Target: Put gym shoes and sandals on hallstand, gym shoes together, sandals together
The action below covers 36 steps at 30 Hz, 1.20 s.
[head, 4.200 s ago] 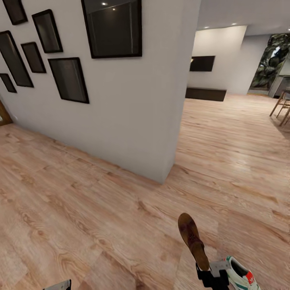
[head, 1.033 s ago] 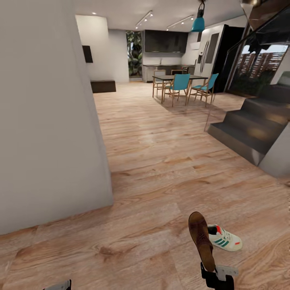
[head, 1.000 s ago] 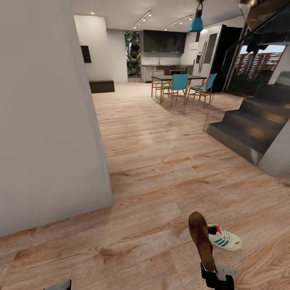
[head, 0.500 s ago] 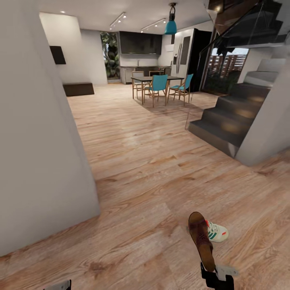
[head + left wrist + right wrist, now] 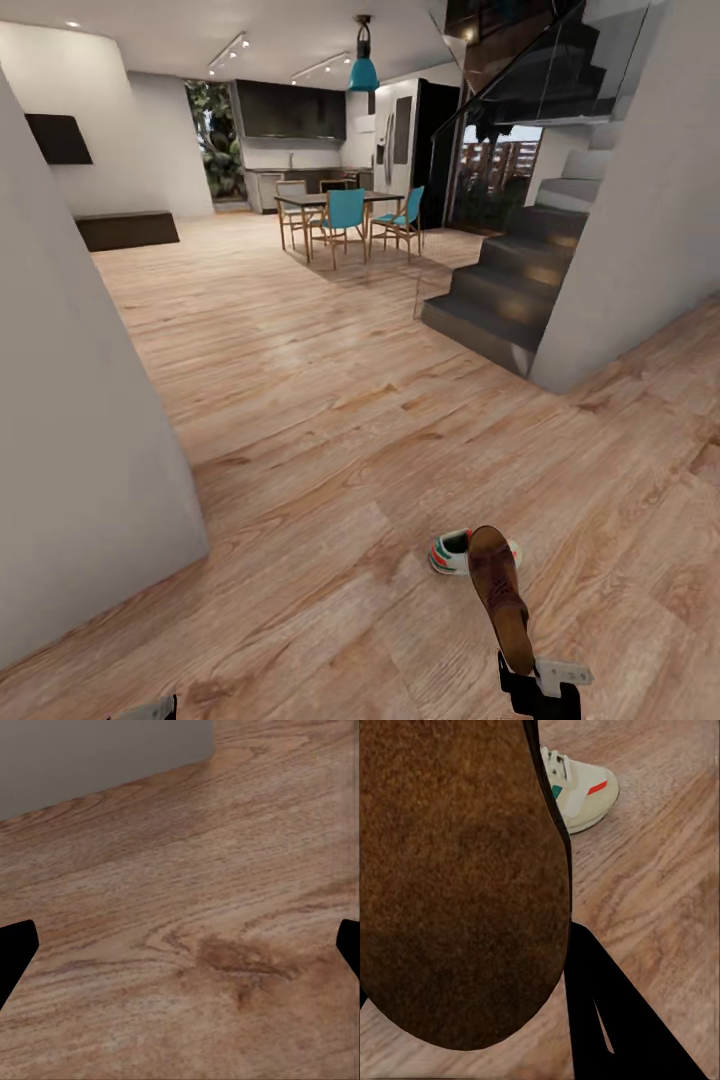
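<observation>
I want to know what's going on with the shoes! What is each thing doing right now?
Sandal: held up off the floor by the right gripper.
Sneaker: lying on the wood floor, partly behind the sandal.
Left gripper: open, holding nothing, above bare floor.

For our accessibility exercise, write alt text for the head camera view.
The right gripper holds a brown sandal upright above the wood floor, with a white gym shoe lying just behind it. Beyond are a dining table with teal chairs and dark stairs.
</observation>
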Tool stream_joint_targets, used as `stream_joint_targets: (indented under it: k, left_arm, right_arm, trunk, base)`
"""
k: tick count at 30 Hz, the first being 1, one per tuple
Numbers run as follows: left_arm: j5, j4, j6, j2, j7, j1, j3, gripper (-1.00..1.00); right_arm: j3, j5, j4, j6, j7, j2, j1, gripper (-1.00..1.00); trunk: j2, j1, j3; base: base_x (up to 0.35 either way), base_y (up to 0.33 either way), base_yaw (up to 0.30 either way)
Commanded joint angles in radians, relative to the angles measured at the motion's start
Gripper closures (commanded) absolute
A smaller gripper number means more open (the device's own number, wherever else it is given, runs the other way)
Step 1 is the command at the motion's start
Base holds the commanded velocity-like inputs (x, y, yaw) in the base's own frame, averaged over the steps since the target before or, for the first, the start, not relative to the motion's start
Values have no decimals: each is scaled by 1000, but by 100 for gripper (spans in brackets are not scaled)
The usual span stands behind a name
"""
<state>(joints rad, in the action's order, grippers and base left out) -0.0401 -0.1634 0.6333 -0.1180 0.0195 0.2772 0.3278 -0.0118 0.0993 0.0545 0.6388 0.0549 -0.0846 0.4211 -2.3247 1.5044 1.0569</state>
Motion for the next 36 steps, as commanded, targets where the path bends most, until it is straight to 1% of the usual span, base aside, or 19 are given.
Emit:
stream_joint_targets:
  k: [1,20,24,36]
  left_arm:
    - [-4,1,3,0,2,0,2,-100]
    - [-4,1,3,0,2,0,2,-100]
    - [-4,1,3,0,2,0,2,-100]
    - [-4,1,3,0,2,0,2,-100]
  right_arm:
    - [-2,11,-1,2,-3,0,1,100]
    - [-2,11,0,2,-3,-1,1,100]
    - [-2,11,0,2,-3,0,1,100]
    - [-2,11,0,2,-3,0,1,100]
  trunk:
    - [0,0,0]
    - [0,0,-11]
    - [0,0,-13]
    - [0,0,-20]
  base:
    - [0,0,-299]
    - [0,9,-299]
    - [0,215,-299]
    - [0,301,-299]
